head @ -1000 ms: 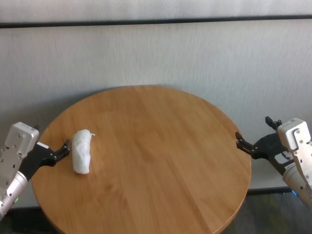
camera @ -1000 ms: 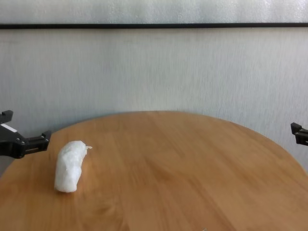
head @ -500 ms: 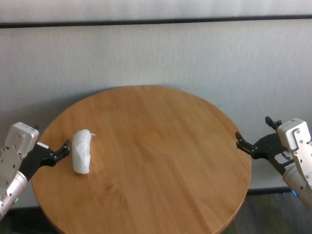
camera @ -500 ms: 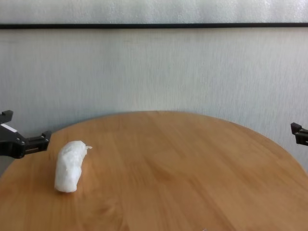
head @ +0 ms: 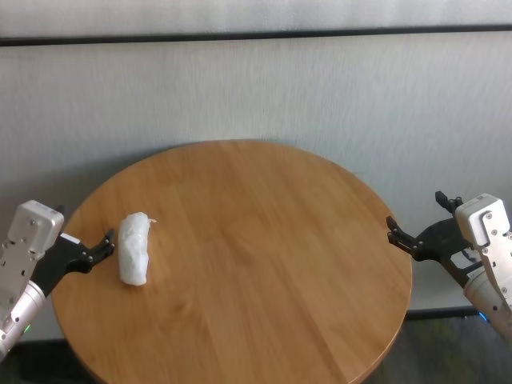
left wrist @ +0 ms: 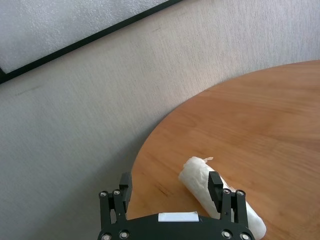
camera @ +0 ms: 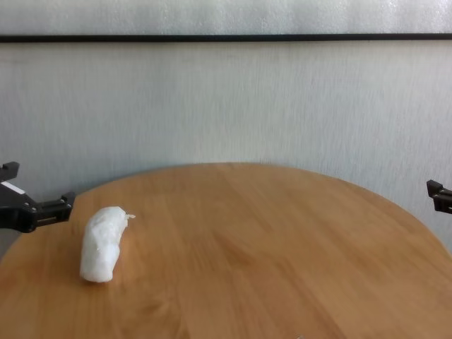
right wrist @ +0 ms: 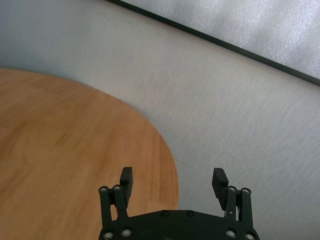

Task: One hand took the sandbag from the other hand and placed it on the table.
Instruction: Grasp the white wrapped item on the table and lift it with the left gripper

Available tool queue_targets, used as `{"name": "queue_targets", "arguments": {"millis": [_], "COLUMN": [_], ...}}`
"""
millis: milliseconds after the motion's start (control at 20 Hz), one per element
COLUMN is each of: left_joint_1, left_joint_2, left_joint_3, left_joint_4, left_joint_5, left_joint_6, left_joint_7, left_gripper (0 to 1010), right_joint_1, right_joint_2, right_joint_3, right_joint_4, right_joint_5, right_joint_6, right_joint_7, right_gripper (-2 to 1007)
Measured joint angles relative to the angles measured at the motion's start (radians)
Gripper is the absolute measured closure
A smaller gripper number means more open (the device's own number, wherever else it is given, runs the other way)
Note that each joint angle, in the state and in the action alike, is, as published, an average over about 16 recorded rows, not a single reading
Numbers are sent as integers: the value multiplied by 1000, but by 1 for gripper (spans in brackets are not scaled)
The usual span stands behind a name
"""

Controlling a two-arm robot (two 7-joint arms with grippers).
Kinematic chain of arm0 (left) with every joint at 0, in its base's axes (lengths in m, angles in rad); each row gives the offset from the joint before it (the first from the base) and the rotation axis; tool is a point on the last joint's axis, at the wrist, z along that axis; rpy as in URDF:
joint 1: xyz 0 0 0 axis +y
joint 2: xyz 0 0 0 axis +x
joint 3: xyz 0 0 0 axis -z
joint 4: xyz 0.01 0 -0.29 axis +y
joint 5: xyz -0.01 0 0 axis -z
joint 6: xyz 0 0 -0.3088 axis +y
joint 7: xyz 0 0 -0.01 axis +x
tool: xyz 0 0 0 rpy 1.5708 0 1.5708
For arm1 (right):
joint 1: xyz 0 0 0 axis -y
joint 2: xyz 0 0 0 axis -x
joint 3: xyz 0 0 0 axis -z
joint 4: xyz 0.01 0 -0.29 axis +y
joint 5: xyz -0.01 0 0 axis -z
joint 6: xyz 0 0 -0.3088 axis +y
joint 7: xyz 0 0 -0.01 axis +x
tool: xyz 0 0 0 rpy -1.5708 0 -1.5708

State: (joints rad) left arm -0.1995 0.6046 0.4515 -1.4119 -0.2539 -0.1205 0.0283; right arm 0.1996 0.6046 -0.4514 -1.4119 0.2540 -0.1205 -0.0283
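Clearly the sandbag lies free on the table, probably soft and slumping; grip its thick middle. Left gripper and right gripper both gape, holding nothing.

Pretty plain room honestly. Behind everything there's a pale grey wall with a fine, slightly fuzzy texture, kind of like fabric or textured wallpaper. A thin black strip runs across it near the top, and above that the surface looks whiter and a bit pebbly, like foam. Light is soft and even, daylight-ish, no hard shadows. Down in the bottom right corner of the head view you can just catch a bit of dark floor.
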Motion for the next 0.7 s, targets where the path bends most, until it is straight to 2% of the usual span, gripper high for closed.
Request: {"name": "queue_targets", "arguments": {"millis": [400,700], "left_joint_1": [0,11], "left_joint_2": [0,5], "left_joint_3": [0,-11], "left_joint_4": [0,-23], "left_joint_5": [0,-16], "left_joint_6": [1,27], "left_joint_7": [0,-14], "left_gripper": [10,10], "right_joint_1": [0,0], "right_joint_2": [0,0], "right_joint_3": [0,0], "right_joint_4": [0,0], "right_joint_5": [0,0], "right_joint_6": [0,0], "right_joint_7": [0,0], "right_gripper": [3,3]}}
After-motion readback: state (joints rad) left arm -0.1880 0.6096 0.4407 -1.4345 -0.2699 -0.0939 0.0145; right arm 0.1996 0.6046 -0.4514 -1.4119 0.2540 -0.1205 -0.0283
